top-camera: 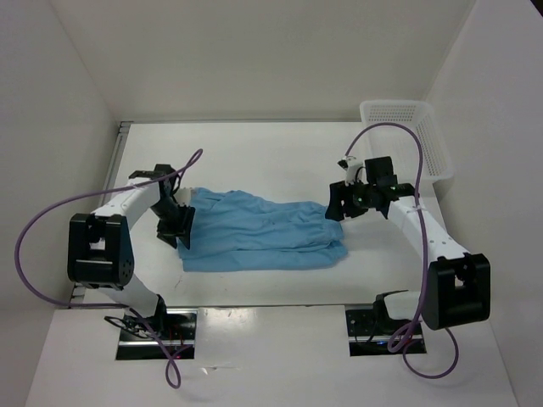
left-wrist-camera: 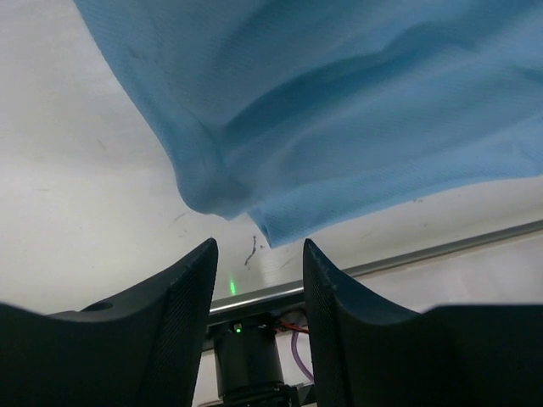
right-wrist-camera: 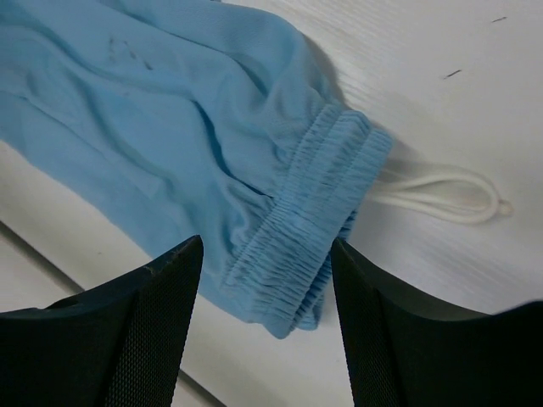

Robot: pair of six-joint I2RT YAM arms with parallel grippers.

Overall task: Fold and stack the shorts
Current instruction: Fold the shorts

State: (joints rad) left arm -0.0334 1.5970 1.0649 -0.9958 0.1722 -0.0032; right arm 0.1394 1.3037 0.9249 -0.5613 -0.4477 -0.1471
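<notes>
The light blue shorts lie flat on the white table, stretched left to right in a long folded strip. My left gripper hovers over their left end, open. In the left wrist view a rounded corner of the shorts lies just beyond the left gripper, with nothing between the fingers. My right gripper is at the right end, open. In the right wrist view the gathered waistband lies below the gap of the right gripper, apart from both fingers. The white drawstring loops out to the right.
A white mesh basket stands at the back right corner of the table, behind the right arm. White walls close in the table on the left, back and right. A metal rail runs along the table's near edge.
</notes>
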